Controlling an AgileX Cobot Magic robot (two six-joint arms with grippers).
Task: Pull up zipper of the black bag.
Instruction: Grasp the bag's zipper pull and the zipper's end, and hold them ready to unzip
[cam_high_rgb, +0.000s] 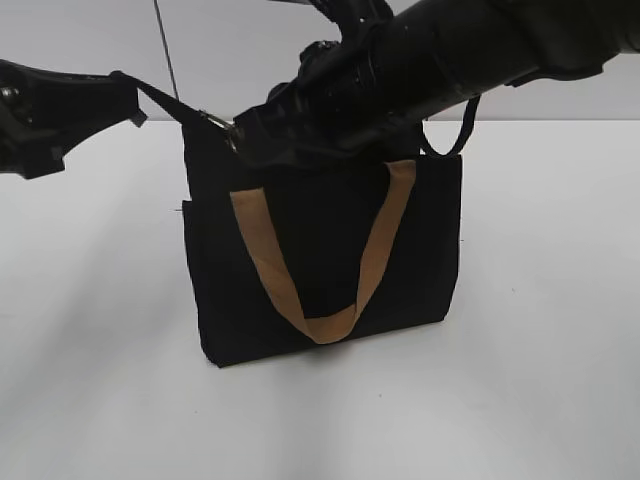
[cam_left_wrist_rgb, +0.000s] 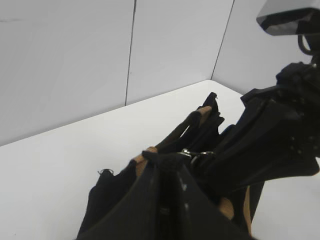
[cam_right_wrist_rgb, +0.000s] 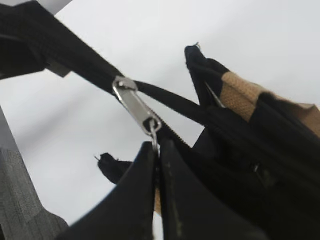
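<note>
Black bag (cam_high_rgb: 320, 250) mid-frame; left gripper (cam_high_rgb: 125, 100) clamps the zip tail for tension while right gripper (cam_right_wrist_rgb: 156, 150) pinches the zipper (cam_right_wrist_rgb: 136, 106) pull.

No readable text, label, brand or number — not on any surface in view.
</note>
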